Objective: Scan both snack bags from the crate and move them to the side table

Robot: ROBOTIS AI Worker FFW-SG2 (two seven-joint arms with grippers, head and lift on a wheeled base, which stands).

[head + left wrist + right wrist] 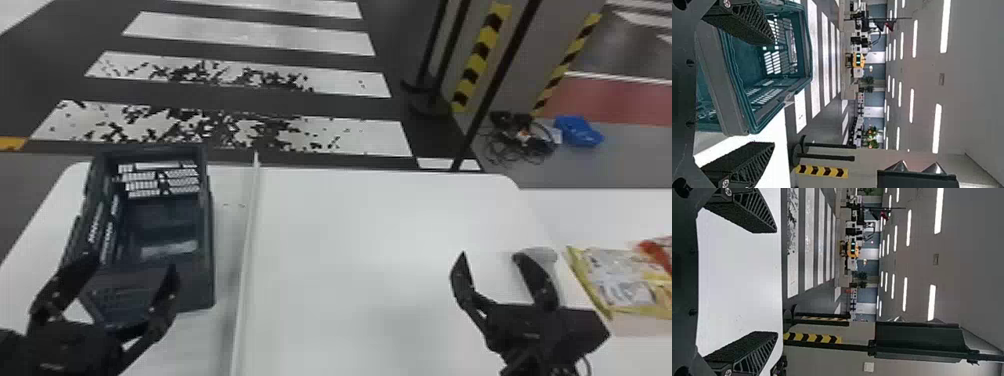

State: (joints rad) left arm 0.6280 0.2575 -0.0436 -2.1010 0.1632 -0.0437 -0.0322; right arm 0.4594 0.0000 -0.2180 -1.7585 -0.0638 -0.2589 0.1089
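Left gripper (132, 265): two flat black fingers are standing wide apart, nothing between them being gripped. In the head view they are overlapping the near end of a dark blue-grey rectangular plastic crate (207, 235) with lattice-cut walls. Whether either tip is touching the crate, I cannot tell. The left wrist view is showing the crate's open top and slotted walls (looking rather more teal from there).

Right gripper (490, 256): its two black fingers are also gaping wide, holding nothing, over the right part of a white, round-cornered table (375, 250). Just beside its right finger, and partly hidden by it, a smooth pale grey rounded object (546, 254) is lying near the table's right edge.

Farther right, a yellow-edged snack bag (625, 282) with a pale printed front is lying flat on the white side table (600, 210). A red snack bag (662, 252) is showing at its far right, running out of view; whether the two are touching, I cannot tell.

Left of centre, a raised white strip (247, 225) is running lengthwise along the main table, the crate sitting to its left.

Beyond the tables, a tangle of dark cables (525, 137) is lying on the floor near a crumpled-looking blue object (577, 131). Behind them, a grey pillar (530, 65) is bearing yellow-and-black striped bands, and worn white crossing stripes (250, 42) are spreading across the dark floor.
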